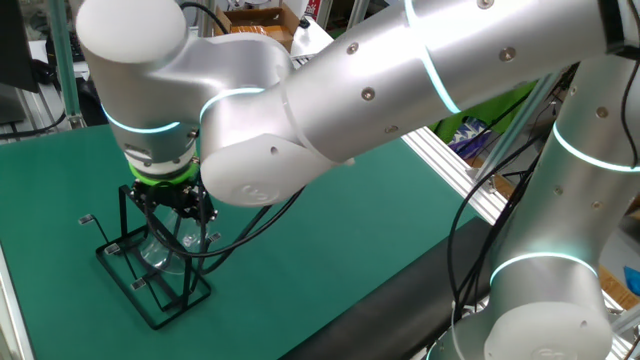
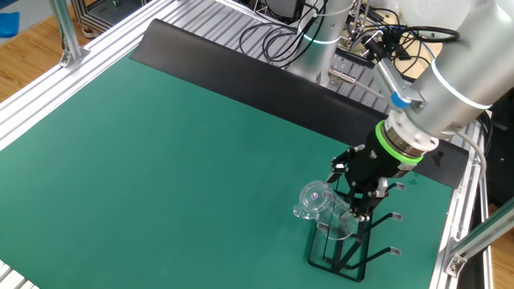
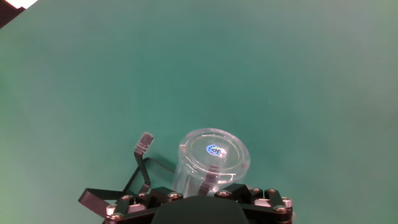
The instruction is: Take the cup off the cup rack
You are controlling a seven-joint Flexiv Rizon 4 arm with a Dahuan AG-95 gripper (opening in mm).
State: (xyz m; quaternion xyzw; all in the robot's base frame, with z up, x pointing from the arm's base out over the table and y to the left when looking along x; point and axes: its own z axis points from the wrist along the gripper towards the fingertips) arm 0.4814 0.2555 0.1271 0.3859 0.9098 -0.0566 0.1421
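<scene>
The clear glass cup [image 3: 213,155] hangs tilted on a peg of the black wire cup rack [image 2: 347,258], its flared base pointing away from the rack. A peg shows through the glass in the hand view. My gripper [image 2: 358,202] reaches down onto the rack from above. In the hand view its black jaw blocks sit on both sides of the cup's near end, with the gripper [image 3: 209,188] mostly open. In one fixed view the cup [image 1: 163,250] sits inside the rack [image 1: 150,292], right below the gripper [image 1: 170,208].
The rack stands on a green mat [image 2: 177,152] near its corner. A free peg with a pale tip [image 3: 144,143] sticks out just left of the cup. Aluminium frame rails [image 2: 470,241] and loose cables [image 2: 281,36] border the mat.
</scene>
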